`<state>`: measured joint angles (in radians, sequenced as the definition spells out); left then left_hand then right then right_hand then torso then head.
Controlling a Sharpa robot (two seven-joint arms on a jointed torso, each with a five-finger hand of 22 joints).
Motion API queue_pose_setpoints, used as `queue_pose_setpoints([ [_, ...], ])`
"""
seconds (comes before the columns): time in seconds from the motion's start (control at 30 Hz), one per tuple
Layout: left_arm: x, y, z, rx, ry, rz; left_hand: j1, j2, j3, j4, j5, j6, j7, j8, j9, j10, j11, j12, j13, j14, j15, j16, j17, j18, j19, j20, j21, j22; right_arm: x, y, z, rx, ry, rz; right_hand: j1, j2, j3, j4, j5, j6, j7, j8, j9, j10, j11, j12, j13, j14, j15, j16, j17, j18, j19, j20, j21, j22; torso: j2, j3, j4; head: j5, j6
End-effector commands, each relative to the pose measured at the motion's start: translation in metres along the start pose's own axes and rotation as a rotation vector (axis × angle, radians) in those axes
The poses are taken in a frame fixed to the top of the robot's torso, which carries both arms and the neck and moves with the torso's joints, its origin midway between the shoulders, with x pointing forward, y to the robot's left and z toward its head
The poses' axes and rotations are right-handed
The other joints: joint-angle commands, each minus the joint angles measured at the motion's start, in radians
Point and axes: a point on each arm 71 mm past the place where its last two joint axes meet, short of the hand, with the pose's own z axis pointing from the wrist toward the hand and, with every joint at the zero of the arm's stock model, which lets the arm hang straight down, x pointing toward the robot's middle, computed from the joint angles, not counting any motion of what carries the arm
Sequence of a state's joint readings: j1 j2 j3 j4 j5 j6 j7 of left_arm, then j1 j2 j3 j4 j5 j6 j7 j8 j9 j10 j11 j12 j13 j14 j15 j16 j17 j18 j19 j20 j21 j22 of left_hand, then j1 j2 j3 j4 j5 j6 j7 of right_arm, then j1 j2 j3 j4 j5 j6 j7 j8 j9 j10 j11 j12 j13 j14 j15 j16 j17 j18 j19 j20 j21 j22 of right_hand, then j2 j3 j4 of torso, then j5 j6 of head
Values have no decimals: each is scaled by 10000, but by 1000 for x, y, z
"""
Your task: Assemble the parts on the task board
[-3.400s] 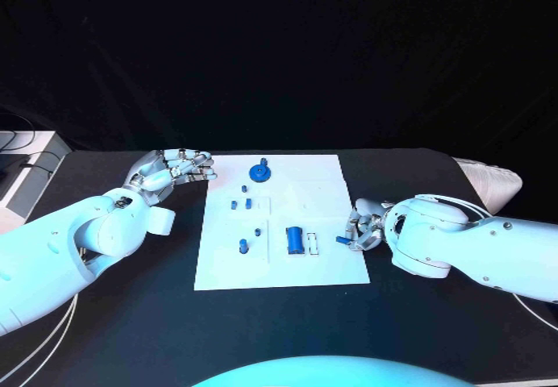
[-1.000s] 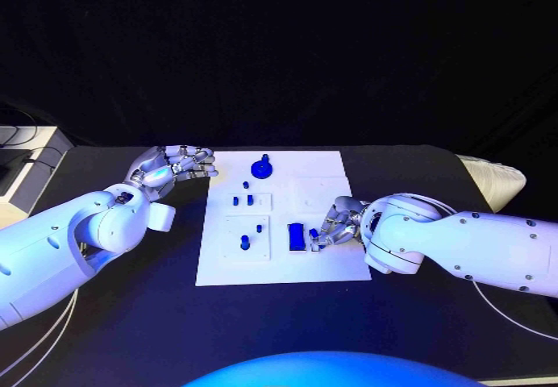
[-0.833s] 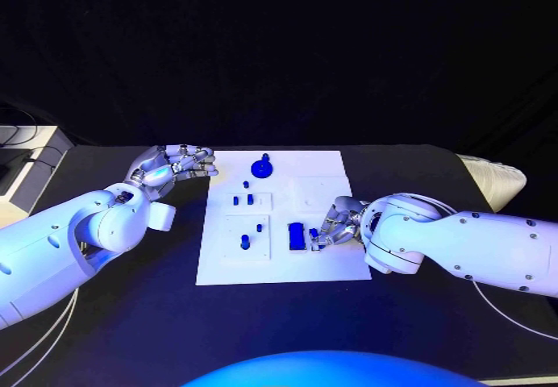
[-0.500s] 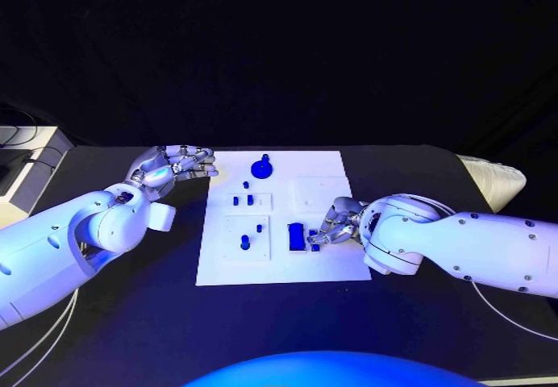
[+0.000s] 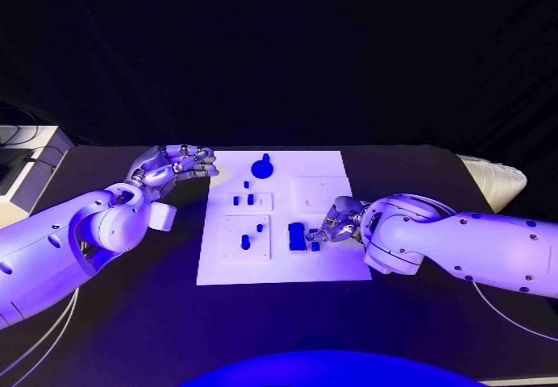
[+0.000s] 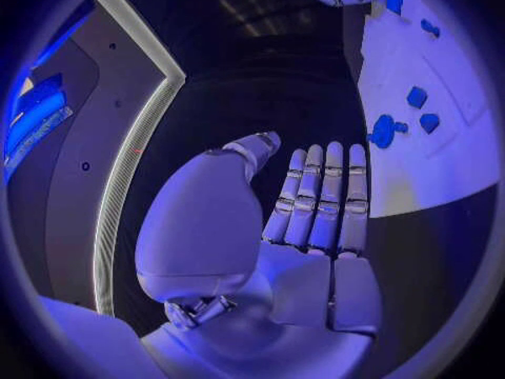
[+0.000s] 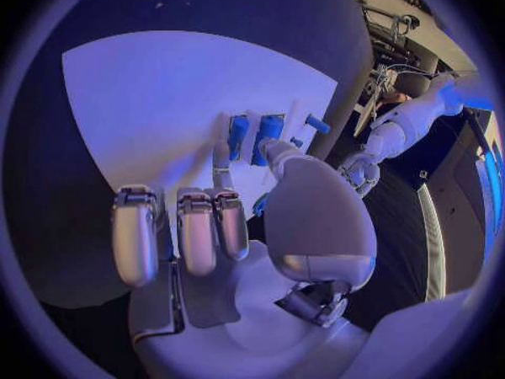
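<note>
- Right robot hand (image 5: 335, 225) has come in from beside the board's edge and now sits over the task board (image 5: 331, 173), its fingertips down at the small blue part (image 5: 314, 239) next to the larger blue block (image 5: 297, 235).
- That hand looks pinched on the small part; the right wrist view shows a finger and thumb (image 7: 276, 153) reaching to the two blue pieces (image 7: 252, 131), though I can't tell for sure whether the part is still gripped or already let go.
- My read: the part has been carried over and is being seated beside the block, so this placement step seems nearly finished.
- Both the block and the small part lie with their long axes running along the board's length, away from the robot, parallel and just beside each other.
- Left robot hand (image 5: 176, 164) stays where it was, above the black surface (image 5: 139, 314) just off the board's far left corner, fingers loosely apart and holding nothing; its wrist view shows them laid out side by side (image 6: 321, 198).
- Other blue parts stand untouched farther up the board, with the round knobbed piece (image 5: 263, 168) near the far edge.
</note>
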<state>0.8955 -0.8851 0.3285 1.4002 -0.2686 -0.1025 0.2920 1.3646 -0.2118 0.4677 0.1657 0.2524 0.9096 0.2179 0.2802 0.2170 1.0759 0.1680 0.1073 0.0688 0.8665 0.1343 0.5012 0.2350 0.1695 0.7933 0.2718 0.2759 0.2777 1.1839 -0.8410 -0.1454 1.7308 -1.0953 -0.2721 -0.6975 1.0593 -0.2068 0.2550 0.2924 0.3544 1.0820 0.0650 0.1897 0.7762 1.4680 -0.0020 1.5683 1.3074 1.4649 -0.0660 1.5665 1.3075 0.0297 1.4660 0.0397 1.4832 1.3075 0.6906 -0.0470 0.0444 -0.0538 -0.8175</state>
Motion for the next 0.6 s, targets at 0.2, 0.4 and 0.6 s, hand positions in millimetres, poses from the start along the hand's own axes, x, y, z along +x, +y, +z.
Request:
queue_pose_setpoints([
  [0.2, 2, -1, 0, 71, 153, -38, 33, 24, -56, -14, -64, -86, 10, -12, -13, -12, -1, -29, 15, -90, 12, 57, 13, 114, 61, -28, -27, -13, -4, -6, -3, -204, -265, 63, 66, 16, -135, -32, 60, -34, 20, 56, -12, 998, -59, -41, 2599, 1038, -56, 7, 2542, -131, 859, -61, -25, 2411, -6, 9, 0, 15, 37],
  [0.4, 2, 0, 1, 67, 150, -39, 33, 24, -56, -14, -64, -86, 10, -12, -13, -12, -1, -29, 15, -90, 12, 57, 13, 114, 61, -28, -27, -13, -7, -11, -8, -329, -465, 198, -157, 176, -715, 17, -32, -27, 6, 118, -24, 1002, -67, -32, 2604, 1041, -63, 11, 2554, -134, 864, -67, -10, 2415, -7, 12, -8, 32, 57],
  [0.6, 2, 0, 1, 67, 163, -50, 33, 24, -56, -14, -64, -86, 10, -12, -13, -12, -1, -29, 15, -90, 12, 57, 13, 114, 61, -28, -27, -13, -8, -14, -12, -670, -357, 374, 36, 348, -1167, -11, -266, -50, -2, 163, -41, 1008, -77, -19, 2611, 1047, -70, 22, 2581, -139, 871, -73, 19, 2423, 0, 16, -6, 27, 77],
])
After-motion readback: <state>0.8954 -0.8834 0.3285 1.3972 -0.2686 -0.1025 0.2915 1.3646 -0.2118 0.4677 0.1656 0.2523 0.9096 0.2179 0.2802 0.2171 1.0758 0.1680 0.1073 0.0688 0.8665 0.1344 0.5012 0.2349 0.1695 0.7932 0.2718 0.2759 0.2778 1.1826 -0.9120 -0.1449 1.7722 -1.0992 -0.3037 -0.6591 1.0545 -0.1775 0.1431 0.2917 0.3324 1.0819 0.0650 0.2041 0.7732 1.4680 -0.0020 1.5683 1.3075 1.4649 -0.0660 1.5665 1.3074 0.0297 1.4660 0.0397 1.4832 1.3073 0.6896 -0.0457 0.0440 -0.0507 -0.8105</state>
